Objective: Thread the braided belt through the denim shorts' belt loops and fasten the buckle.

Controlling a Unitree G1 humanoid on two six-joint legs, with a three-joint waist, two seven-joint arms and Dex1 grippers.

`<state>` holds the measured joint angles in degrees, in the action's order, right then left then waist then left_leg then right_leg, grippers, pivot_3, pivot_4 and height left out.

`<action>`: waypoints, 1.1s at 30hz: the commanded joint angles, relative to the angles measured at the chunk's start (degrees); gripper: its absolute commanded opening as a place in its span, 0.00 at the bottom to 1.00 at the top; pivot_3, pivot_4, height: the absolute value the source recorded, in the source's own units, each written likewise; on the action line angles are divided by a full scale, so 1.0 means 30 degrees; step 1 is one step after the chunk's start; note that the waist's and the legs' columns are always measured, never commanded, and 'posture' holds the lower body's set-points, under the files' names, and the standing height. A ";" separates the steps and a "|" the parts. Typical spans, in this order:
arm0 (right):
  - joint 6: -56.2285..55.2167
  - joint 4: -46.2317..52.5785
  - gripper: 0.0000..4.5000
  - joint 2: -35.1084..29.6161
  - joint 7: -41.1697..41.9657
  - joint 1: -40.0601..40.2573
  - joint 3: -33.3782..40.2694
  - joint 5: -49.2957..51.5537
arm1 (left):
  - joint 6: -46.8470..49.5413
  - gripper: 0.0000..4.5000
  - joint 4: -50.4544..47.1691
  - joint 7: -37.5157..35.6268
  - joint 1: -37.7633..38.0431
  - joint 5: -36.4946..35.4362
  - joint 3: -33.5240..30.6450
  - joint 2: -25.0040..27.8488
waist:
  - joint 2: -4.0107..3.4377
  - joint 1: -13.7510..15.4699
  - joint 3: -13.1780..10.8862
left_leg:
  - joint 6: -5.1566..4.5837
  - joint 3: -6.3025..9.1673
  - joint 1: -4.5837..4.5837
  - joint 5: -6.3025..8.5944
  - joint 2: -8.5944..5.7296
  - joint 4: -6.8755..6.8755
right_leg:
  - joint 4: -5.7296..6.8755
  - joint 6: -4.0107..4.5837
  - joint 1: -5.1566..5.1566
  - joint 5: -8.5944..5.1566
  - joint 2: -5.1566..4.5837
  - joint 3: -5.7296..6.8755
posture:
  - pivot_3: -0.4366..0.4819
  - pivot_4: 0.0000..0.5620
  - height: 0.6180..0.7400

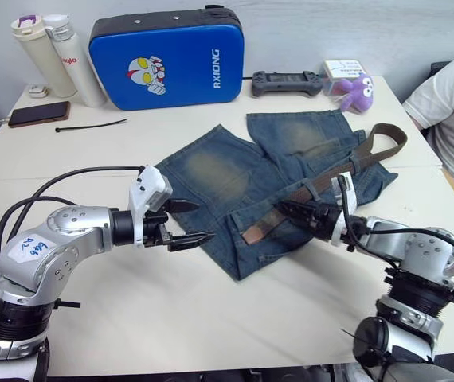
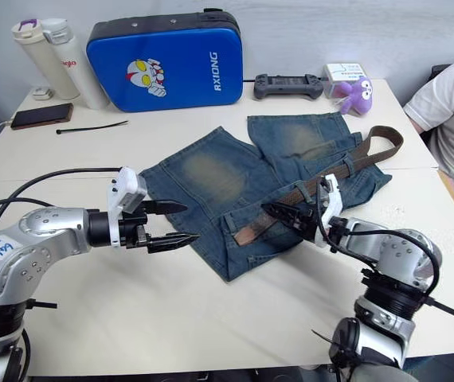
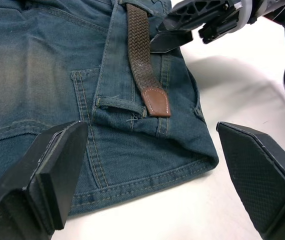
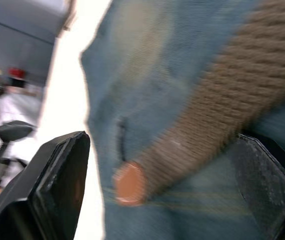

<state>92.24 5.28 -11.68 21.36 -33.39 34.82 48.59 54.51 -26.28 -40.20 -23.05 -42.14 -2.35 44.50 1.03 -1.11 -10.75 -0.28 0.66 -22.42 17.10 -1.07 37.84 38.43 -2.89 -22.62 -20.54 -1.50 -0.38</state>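
Two grippers in play, both spread wide, neither gripping anything. Left gripper hangs w/ fingers apart just off the near corner of the denim shorts, tips aimed across at the waistband. Right gripper reaches in from the opposite side, jaws parted over the braided belt, strap running between its fingers in the right wrist view; can't tell if the pads touch it.

Belt lies along the waistband, ahead of the right gripper. Its tan leather tip sits just past the right fingertips and well ahead of the left ones, resting beside a belt loop, not thru it as far as I can see. Far end of the belt curls into a fold beyond the right arm, off the shorts' edge. Buckle: can't make it out.

Handling, my read: woven strap is soft, floppy, light, so it'll buckle if pushed from far back. Leather tip is the stiffest bit, so pinch right behind it and feed short strokes. Denim is limp and will slide on the table; loop lies flat, needs lifting or pinning.

Pose: left forearm low, about level, wrist straight. Right forearm also low, angled inward, fingers pointing toward the left gripper.
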 commanded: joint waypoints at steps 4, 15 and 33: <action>0.0042 0.0542 0.99 0.0987 -0.1300 -0.0283 0.0785 0.1087 | -0.0198 1.00 -0.0363 0.0050 -0.0223 0.0036 -0.0551 0.0186 | 0.0000 -0.0140 0.0000 | 0.0000 0.0000 -0.0001 0.0000 -0.0001 -0.0002 | 0.0000 0.0000 0.0001 0.0000 -0.0003 0.0000 | 0.48 0.27 1.00; -0.0033 0.0639 0.52 0.3301 -0.3026 -0.0329 0.2239 0.1484 | -0.0319 1.00 0.0031 0.0021 -0.0643 0.0542 -0.0244 0.0147 | -0.0001 -0.0186 0.0000 | 0.0000 -0.0004 0.0002 -0.0003 0.0000 -0.0050 | 0.0001 0.0001 -0.0021 0.0000 0.0000 -0.0005 | 0.48 0.27 1.00; -0.5369 0.2327 0.01 0.4671 -0.5694 0.0535 -0.0341 0.0886 | -0.0558 1.00 0.0481 -0.0203 -0.1030 0.1342 0.0378 -0.0401 | -0.0001 -0.0221 0.0000 | 0.0013 -0.0020 0.0009 -0.0030 -0.0002 -0.0130 | -0.0014 0.0001 -0.0046 0.0000 0.0000 -0.0019 | 0.48 0.27 1.00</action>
<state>78.09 9.41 2.09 4.38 -31.80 34.94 50.69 53.95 -23.92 -40.32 -25.56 -38.32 -0.89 43.35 1.02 -1.77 -10.75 -0.25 0.58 -22.39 16.98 -1.08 37.41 38.39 -2.88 -22.77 -20.54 -1.51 -0.46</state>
